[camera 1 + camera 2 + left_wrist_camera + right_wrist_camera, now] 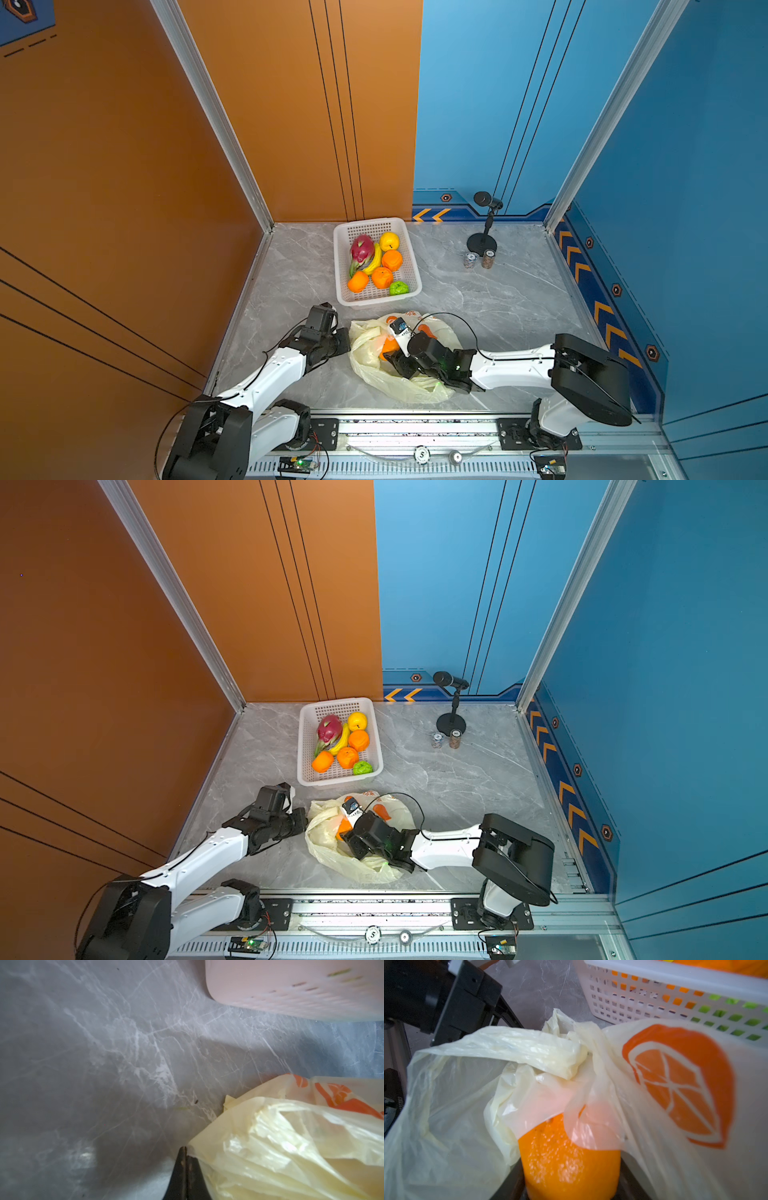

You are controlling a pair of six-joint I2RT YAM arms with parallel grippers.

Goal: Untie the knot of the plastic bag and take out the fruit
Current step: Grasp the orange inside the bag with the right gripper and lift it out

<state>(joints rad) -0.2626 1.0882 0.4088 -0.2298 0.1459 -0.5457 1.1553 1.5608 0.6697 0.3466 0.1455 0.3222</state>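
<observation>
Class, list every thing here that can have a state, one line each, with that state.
plastic bag: untied, mouth open
orange: in the bag's mouth, gripped
basket: upright, holding fruit
left gripper: shut on plastic bag edge
right gripper: shut on orange

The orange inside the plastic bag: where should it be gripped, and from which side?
Grip the orange across its round middle, entering through the plastic bag's open mouth from the right arm's side, as the right gripper does. Film drapes over its far top; only the near face is bare. The left gripper pinches the bag's rim, which seems to keep the mouth open.
</observation>
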